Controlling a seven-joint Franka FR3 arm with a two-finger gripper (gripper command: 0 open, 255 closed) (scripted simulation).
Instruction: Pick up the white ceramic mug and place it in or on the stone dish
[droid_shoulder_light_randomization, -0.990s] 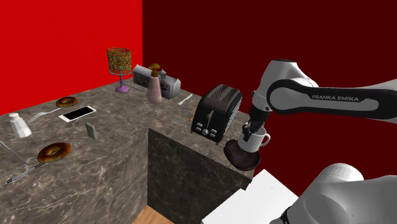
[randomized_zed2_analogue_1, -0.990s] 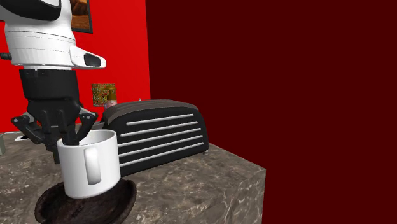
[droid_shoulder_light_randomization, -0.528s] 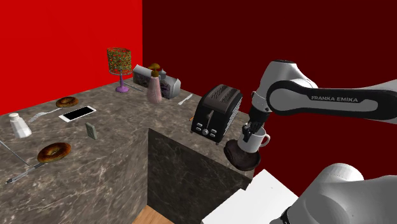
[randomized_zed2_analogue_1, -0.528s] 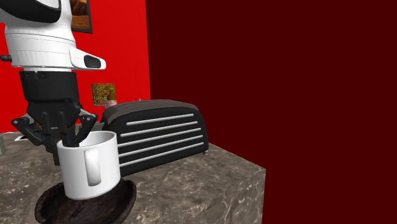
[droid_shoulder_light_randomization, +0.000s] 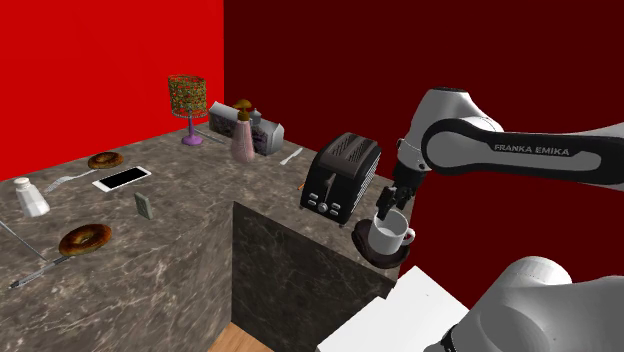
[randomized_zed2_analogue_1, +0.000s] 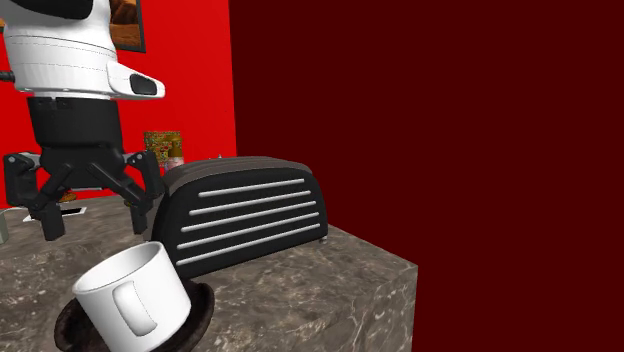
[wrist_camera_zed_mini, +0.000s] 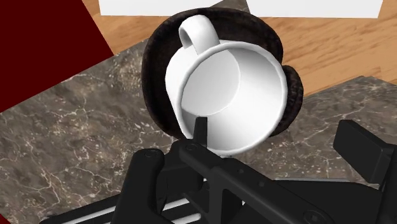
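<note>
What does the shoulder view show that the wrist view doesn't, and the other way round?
The shoulder view adds the lamp, phone, a doughnut and the white arm. The wrist view adds a look straight into the white mug's mouth. Both show that mug tilted in the dark dish, unheld, under the open tool, plus wooden floor.

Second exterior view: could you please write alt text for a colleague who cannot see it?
A white mug sits tilted in a dark round dish on a marbled counter. The open black gripper hangs above, clear of it, beside a black toaster.
</note>
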